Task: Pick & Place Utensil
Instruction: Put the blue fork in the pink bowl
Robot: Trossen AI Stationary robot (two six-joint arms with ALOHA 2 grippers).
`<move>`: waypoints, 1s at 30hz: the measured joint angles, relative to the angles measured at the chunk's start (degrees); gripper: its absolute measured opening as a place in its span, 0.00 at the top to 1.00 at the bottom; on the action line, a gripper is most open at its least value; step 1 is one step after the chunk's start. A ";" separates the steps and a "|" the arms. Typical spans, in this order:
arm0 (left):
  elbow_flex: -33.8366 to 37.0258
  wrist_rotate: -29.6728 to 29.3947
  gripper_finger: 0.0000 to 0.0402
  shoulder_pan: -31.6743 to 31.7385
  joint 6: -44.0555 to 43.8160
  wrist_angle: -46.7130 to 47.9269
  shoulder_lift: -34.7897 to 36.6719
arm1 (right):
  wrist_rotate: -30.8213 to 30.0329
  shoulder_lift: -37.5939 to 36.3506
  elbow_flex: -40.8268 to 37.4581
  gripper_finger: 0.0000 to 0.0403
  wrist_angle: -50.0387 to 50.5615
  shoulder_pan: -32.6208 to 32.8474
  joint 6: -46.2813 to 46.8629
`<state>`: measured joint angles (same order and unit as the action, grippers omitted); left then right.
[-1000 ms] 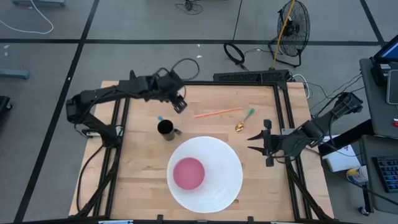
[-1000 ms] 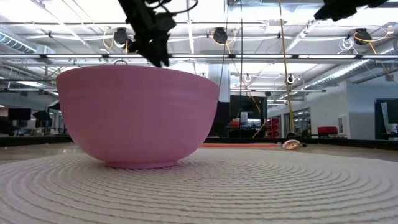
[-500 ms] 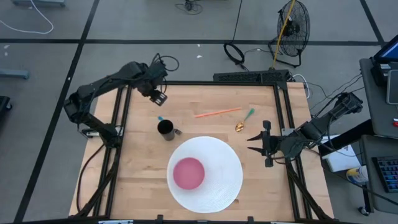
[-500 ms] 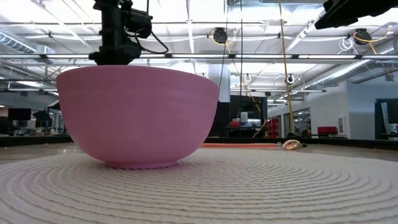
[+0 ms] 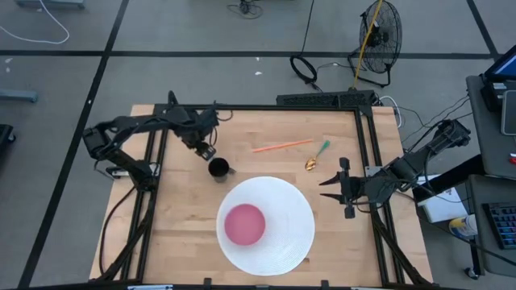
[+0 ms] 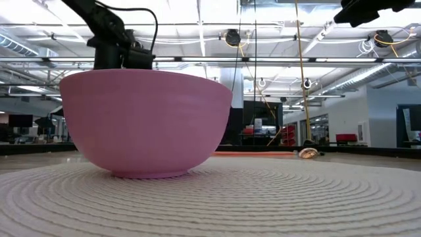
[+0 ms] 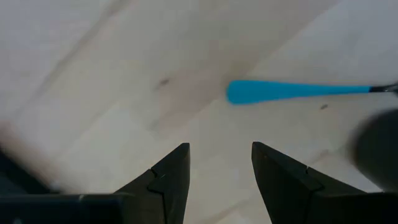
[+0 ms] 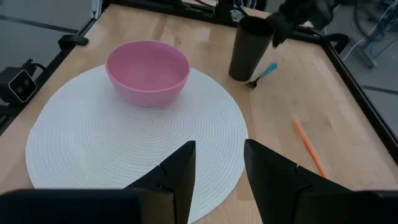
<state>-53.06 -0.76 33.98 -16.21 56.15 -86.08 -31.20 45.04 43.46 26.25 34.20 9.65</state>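
showing blue utensil handle [image 7: 292, 91] in left wrist view, hidden from high view

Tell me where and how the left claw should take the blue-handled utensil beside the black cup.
Probably grip the blue-handled utensil at its free blue end, coming straight down from above: it lies flat on the table, its other end against the black cup. The open left claw hangs just short of that end.

The wooden surface [image 5: 177, 209] carries a round white mat [image 5: 286, 234] and a black cup [image 5: 218, 168]. An orange stick [image 5: 282, 146], a blue-handled utensil [image 7: 292, 91] and a green-handled spoon [image 5: 317, 155] lie flat.
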 joint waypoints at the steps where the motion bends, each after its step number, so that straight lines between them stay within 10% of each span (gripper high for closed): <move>1: 1.06 0.26 0.56 -0.47 -0.28 -1.54 0.00 | 0.00 0.00 0.00 0.68 -0.15 0.00 -0.02; 15: 3.76 -1.89 0.56 -3.26 0.50 -9.64 0.00 | -0.02 0.00 0.00 0.68 -3.77 0.00 -0.86; 30: 3.76 -5.08 0.56 -4.33 31.05 -10.06 -0.02 | 0.02 0.00 0.00 0.68 -3.77 0.00 0.16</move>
<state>-49.30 -5.84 29.65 14.84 46.09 -86.11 -31.18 45.04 43.46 22.48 34.20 9.81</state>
